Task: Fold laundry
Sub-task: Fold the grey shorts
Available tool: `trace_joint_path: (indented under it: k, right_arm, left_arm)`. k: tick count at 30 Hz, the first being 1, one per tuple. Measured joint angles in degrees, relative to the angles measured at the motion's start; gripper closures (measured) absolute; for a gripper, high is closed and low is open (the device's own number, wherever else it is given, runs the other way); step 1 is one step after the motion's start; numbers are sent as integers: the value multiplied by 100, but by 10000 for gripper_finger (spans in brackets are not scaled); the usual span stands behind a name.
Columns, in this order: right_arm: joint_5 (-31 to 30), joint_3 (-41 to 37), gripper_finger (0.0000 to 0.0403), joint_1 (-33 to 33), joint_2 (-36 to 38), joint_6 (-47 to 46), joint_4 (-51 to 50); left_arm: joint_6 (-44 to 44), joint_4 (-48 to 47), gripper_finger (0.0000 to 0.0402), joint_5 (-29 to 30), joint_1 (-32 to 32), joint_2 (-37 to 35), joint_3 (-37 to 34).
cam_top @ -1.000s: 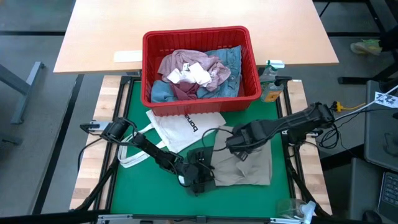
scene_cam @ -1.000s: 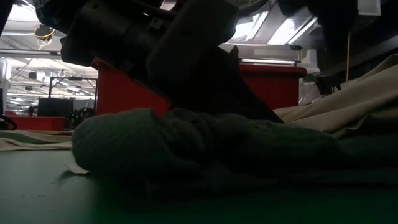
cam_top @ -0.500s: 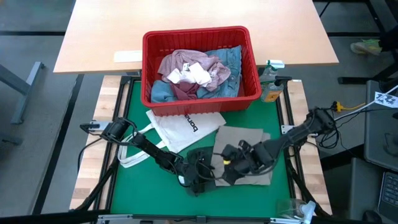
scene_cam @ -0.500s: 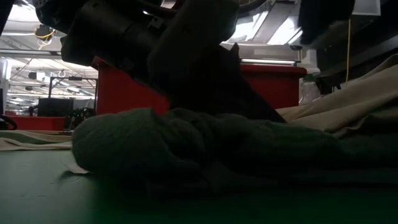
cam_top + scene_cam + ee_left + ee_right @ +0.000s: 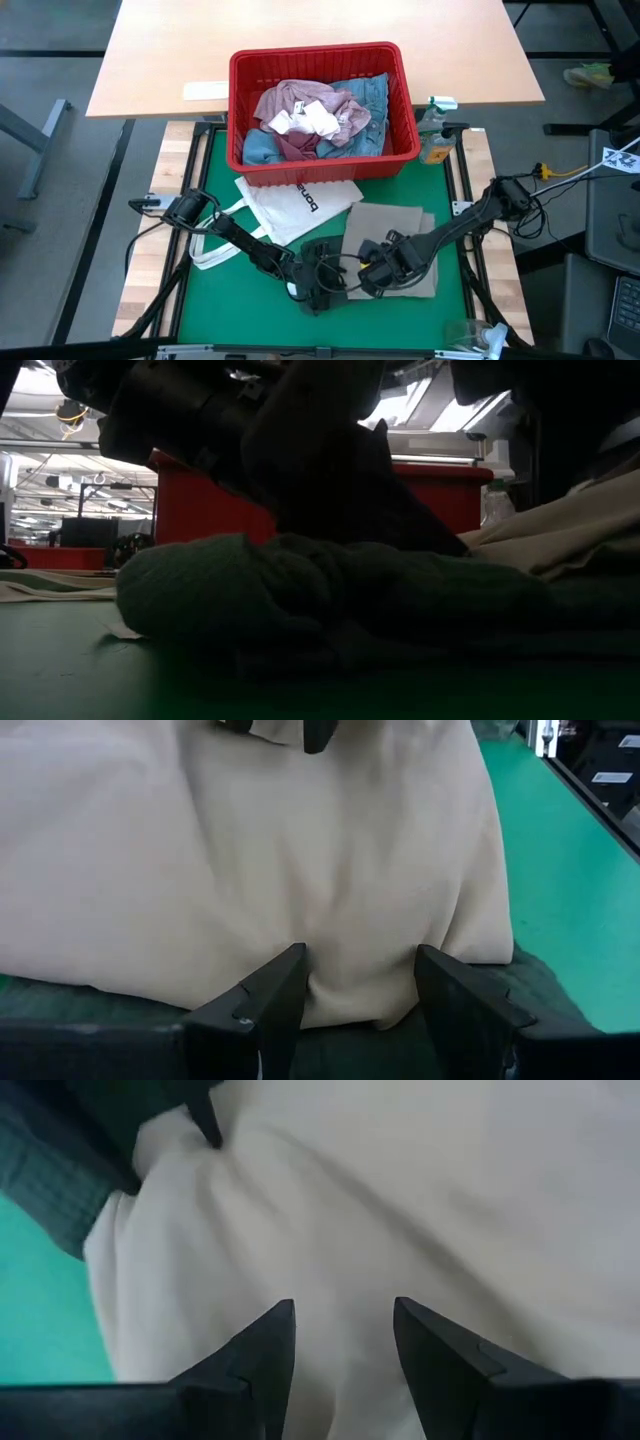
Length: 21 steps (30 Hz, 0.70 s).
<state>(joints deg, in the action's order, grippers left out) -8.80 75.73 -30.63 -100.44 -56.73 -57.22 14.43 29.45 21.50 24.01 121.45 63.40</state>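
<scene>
Beige trousers (image 5: 395, 250) lie folded flat on the green desk (image 5: 225, 305), and the left gripper is at their left edge while the right one moves above them. The left gripper (image 5: 325, 283) rests low at the corner where the dark green top (image 5: 322, 262) is bunched against the trousers. In the left wrist view its jaws stand apart, with the beige cloth directly in front of them and partly between them, and a strip of green knit (image 5: 540, 985) just beside. They are not pressed together on the cloth, so it seems that this gripper only keeps the corner in place or prepares to take it.

The right gripper (image 5: 372, 277) is to the right of the left one, above the trousers. Its jaws also stand apart, pointing down at the smooth beige cloth, and the green knit (image 5: 50, 1170) shows beyond them to one side. Nothing is pinched between them. Probably the left gripper stays at the left edge while the right one comes down toward the cloth for the next fold.

Behind the jaws, well apart, the red plastic basket (image 5: 320, 60) holds the mottled pink top (image 5: 300, 105), the denim jeans (image 5: 372, 95) and the white socks (image 5: 310, 122), not yet folded. A white tote bag (image 5: 285, 210) lies near the left arm.
</scene>
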Motion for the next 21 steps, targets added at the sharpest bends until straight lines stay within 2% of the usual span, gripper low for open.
trace_joint_path:
  k: [5, 14, 17, 21]
  right_arm:
    - [331, -142, 231, -6, 0, -12, -99]
    - [1934, -171, 231, -105, 1, -741, -1058]
    - [2227, -171, 231, -271, 2, -774, -1132]
    - [2326, -171, 231, -562, 2, -1125, -1126]
  left_arm:
    - [-1, -8, 218, 2, 0, 0, 0]
    - [-1, -28, 218, 2, 2, 0, 0]
    - [-1, -26, 218, 2, 2, 0, 0]
    - [-1, -22, 218, 2, 4, 0, 0]
